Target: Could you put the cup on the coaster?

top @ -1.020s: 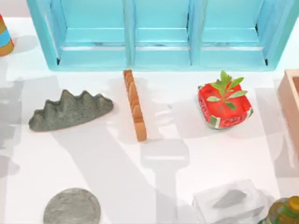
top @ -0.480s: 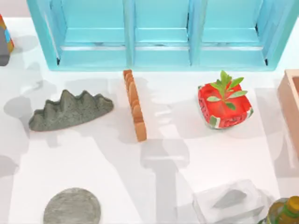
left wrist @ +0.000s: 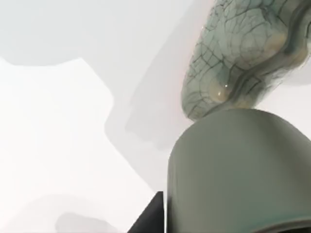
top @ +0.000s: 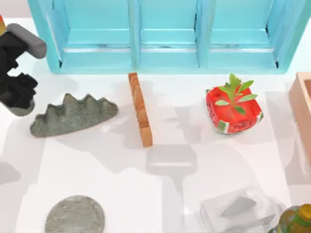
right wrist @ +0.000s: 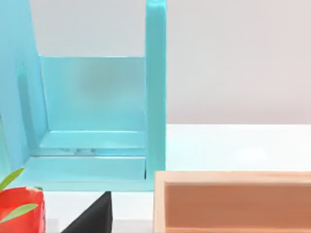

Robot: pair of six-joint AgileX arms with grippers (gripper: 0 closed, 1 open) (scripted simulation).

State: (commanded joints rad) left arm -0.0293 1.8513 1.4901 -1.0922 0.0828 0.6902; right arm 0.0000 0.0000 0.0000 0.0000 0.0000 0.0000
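Observation:
My left gripper (top: 19, 99) is at the table's far left, just left of the jagged grey rock lump (top: 73, 115). It is shut on the cup (top: 22, 109), a dull grey-green round cup whose lower edge peeks out under the black fingers. In the left wrist view the cup (left wrist: 238, 170) looms close, with the crackled rock lump (left wrist: 238, 53) right behind it. The coaster (top: 75, 216), a flat speckled grey disc, lies at the front left, well in front of the gripper. My right gripper (right wrist: 92, 217) is parked off to the right, near the wooden box (right wrist: 233, 204).
A blue shelf unit (top: 165, 39) spans the back. An orange scalloped bar (top: 140, 109) lies mid-table, a red watermelon-like planter (top: 233, 110) to its right. The wooden box (top: 303, 107) is at the right edge, a clear block (top: 238, 208) and a bottle (top: 296, 221) front right.
My left arm has come in from the top-left edge and moved down and right with the cup, stopping beside the rock lump's left end. Nothing else has moved.

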